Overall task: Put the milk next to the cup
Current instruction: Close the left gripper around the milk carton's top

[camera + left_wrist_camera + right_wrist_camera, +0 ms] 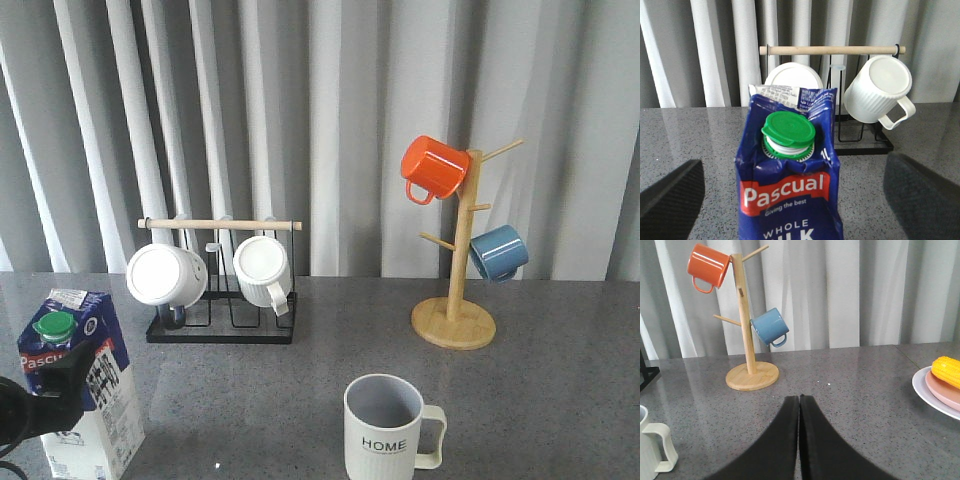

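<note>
While left gripper (795, 200) spread around one milk (85, 385), right gripper (799, 440) pressed together; five cups (388, 430).

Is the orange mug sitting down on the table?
No, the orange mug hangs from a peg high on the wooden mug tree, well above the table.

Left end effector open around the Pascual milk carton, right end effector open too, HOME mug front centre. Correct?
Not quite: the right end effector is shut, its fingers pressed together in the right wrist view. The rest holds: the left end effector is open with the Pascual milk carton between its fingers, and the HOME mug stands front centre in the front view.
</note>
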Controlling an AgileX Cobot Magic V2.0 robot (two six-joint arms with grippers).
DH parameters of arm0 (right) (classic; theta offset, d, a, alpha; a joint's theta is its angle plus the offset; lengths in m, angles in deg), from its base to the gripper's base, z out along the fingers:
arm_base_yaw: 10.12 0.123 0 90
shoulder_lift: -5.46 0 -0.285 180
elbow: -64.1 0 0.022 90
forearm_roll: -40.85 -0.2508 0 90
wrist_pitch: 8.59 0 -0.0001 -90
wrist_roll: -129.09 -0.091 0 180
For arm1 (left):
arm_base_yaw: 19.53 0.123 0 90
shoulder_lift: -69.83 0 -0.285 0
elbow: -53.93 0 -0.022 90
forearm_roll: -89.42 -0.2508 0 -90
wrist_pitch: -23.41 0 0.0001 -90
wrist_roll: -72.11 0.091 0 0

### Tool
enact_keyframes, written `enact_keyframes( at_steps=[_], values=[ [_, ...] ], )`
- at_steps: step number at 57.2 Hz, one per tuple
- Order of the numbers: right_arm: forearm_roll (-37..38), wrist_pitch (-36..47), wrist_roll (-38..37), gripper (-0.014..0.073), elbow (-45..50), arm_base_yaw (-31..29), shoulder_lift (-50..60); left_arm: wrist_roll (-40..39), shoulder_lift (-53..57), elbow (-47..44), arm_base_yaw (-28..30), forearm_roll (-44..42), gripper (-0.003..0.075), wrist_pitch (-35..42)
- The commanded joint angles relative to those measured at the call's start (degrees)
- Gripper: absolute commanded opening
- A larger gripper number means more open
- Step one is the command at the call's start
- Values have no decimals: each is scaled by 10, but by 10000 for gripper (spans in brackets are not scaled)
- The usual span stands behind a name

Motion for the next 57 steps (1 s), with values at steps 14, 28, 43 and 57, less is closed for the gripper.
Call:
enact_keyframes(
  at_steps=[14, 28, 43, 57],
  values=[
    [0, 40, 0, -3, -16, -2, -1, -5, -25, 21, 12, -2, 719, 102],
    [0, 40, 0, -3, -16, -2, -1, -18, -54, 47, 12, -15, 713, 96],
    [0, 40, 0, -3, -16, -2, -1, -17, -84, 68, 13, -15, 711, 90],
    [0, 41, 0, -3, -16, -2, -1, -18, -114, 68, 25, -17, 673, 127]
  ],
)
